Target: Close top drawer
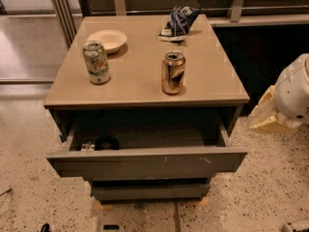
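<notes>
The top drawer (145, 162) of the grey-taupe cabinet stands pulled out toward me. Its flat front has small white scuffs right of centre. Inside it, at the left, lie a small pale item (88, 146) and a dark round object (107, 142). My gripper (264, 116) is at the right edge of the view, beside the cabinet's right side and level with the drawer opening. It is apart from the drawer, below the arm's white rounded joint (295, 91).
On the cabinet top (140, 88) stand a green-white can (96, 62), a brown can (173, 71), a white bowl (107, 40) and a blue snack bag (178, 22). A narrower lower drawer front (149, 191) sits beneath. Speckled floor surrounds the cabinet, and a dark wall panel stands behind right.
</notes>
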Robot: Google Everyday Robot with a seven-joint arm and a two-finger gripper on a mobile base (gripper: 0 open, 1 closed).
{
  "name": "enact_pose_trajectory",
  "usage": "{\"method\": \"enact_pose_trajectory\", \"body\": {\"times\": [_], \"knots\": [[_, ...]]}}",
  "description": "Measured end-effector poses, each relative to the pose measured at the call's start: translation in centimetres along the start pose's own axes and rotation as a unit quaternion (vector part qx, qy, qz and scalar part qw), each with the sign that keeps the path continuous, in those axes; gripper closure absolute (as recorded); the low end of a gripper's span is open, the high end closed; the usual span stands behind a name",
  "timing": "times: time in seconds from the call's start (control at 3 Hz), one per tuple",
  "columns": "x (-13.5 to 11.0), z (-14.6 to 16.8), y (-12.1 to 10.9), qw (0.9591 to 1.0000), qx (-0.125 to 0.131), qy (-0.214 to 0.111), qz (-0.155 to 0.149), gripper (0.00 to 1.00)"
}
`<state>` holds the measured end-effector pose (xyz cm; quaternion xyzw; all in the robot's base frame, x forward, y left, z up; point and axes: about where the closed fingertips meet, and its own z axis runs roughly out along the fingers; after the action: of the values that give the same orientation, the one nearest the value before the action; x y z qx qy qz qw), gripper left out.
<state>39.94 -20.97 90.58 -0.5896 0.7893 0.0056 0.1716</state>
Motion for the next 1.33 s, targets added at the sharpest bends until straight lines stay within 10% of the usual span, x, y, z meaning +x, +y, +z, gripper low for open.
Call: {"method": "enact_pose_trajectory", "body": {"times": [0.33,1.33], "knots": [[1.9,8.0,2.5,0.9953,-0.067,-0.067,0.022,1.0],[1.9,13.6,3.7,0.9906,-0.059,-0.118,0.038,1.0]]}}
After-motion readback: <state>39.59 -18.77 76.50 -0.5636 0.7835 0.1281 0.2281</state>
